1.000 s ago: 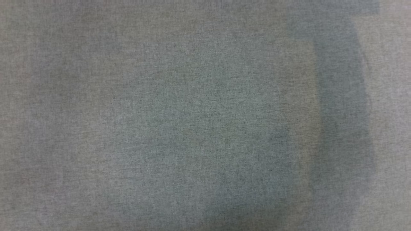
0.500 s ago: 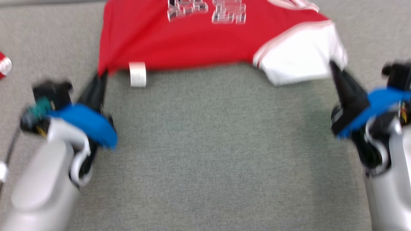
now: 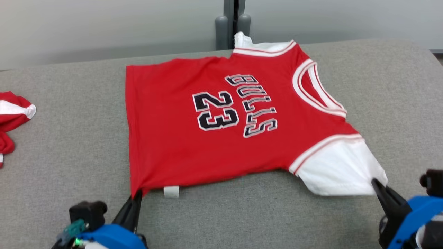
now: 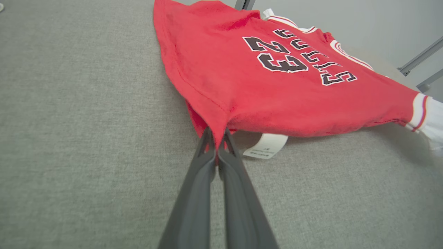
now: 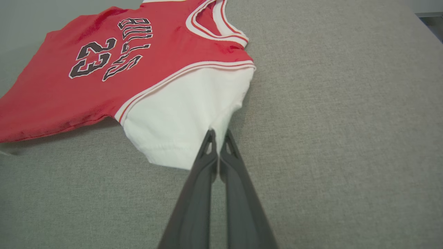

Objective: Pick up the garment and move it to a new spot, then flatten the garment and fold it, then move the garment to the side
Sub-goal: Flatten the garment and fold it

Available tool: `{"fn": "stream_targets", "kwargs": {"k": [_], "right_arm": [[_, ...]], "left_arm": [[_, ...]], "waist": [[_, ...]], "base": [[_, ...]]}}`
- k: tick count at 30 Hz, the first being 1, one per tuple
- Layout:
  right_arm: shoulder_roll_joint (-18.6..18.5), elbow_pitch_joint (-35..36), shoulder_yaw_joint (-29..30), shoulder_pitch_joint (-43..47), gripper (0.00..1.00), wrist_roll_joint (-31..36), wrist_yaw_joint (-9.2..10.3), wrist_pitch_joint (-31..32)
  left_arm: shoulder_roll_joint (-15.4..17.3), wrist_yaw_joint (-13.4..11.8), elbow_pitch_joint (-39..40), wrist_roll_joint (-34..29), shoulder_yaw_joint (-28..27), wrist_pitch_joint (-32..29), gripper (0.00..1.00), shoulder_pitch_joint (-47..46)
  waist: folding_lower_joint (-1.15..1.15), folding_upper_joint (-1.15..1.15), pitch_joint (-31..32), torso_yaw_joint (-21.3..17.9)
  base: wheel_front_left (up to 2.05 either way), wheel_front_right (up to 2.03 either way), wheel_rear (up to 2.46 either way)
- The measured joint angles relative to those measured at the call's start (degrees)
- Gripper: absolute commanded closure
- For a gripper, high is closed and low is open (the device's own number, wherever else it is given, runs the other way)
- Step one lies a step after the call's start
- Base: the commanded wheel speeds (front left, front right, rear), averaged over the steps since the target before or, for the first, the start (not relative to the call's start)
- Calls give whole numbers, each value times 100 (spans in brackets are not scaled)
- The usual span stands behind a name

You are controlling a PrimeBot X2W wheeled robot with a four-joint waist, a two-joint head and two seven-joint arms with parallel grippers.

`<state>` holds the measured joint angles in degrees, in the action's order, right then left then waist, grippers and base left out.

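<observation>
Both grippers are clamped on the garment (image 3: 207,138). Left gripper (image 3: 137,194), bottom left of the head view, pinches the red hem corner; the left wrist view shows cloth nipped between the closed tips. Right gripper (image 3: 376,183), bottom right, is closed on the edge of the white sleeve (image 3: 341,169).

Garment sits centre frame on the grey worktop (image 3: 69,155), print up, neckline toward the right, far sleeve at the top edge. Reads to me as the flatten step.

The near edge looks lifted off the worktop near the left grip, with the care label (image 3: 171,192) poking out under the hem. My plan:
- Draw both arms toward me evenly and low.
- Spread them slightly so the near edge goes taut.
- Lay it down before letting go.

Uneven pull would skew the body. The sleeve grip looks thin and could slip, so go slow. The other red garment (image 3: 12,117) at far left is well apart, no conflict.
</observation>
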<state>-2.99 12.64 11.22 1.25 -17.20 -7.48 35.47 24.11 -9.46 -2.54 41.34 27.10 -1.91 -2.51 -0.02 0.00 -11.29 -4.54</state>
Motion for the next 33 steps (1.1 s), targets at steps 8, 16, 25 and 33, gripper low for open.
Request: {"fn": "stream_targets", "kwargs": {"k": [8, 16, 25, 33], "right_arm": [[11, 459, 387, 831, 100, -361, 0, 678], [11, 770, 334, 456, 100, -77, 0, 530], [13, 731, -80, -1113, 100, 661, 0, 469], [-296, -226, -197, -2486, 100, 828, 1, 138]], "left_arm": [[309, -614, 1220, 188, -2, -527, 100, 1057], [385, -712, 1581, 224, -109, -652, 100, 889], [103, -514, 1146, 581, -202, -1073, 100, -199], [-164, -276, 361, 702, -162, -1257, 100, -1107]], "waist": [[1, 0, 0, 81], [2, 0, -136, 156], [3, 0, -355, 232], [3, 0, -671, 322]], "base": [[0, 0, 0], [0, 0, 0], [0, 0, 0], [0, 0, 0]]}}
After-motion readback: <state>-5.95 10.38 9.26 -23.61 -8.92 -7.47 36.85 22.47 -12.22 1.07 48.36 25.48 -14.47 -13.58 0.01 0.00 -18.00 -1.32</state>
